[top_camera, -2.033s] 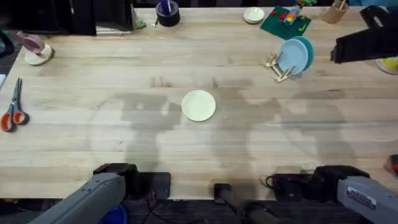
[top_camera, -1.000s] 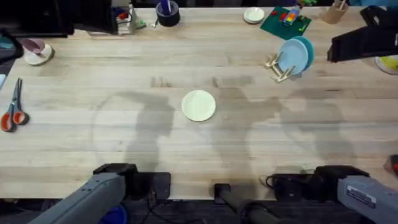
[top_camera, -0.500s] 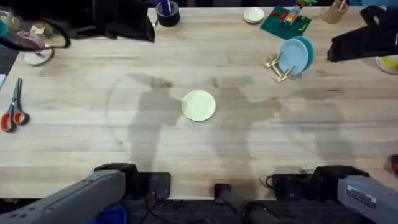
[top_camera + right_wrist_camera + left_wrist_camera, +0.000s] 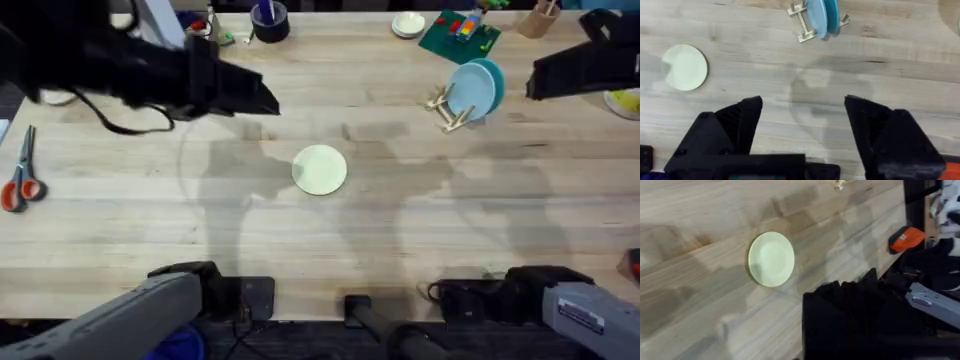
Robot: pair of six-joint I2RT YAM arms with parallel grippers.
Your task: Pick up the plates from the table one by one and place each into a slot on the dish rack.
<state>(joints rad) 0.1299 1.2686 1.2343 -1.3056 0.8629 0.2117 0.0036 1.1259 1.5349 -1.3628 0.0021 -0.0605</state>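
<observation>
Your maple butcher-block table (image 4: 420,250) holds one cream-yellow plate (image 4: 319,169) lying flat near its middle, while the light blue plate (image 4: 469,90) and teal plate (image 4: 490,80) stand upright in the wooden dish rack (image 4: 447,108) toward the far right. Your left gripper (image 4: 255,97) hangs above the table, left of the cream-yellow plate, and you cannot tell how its fingers stand. Your right gripper (image 4: 802,125) sits high with its fingers spread wide apart, holding nothing.

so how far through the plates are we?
Done: a light blue round plate and a teal one stand upright in the small light-wood dish rack. In hand: nothing; the right gripper is open and empty above the wooden table. The left arm hangs over the table's far left. Left: the pale cream-yellow round plate, flat mid-table.
</observation>
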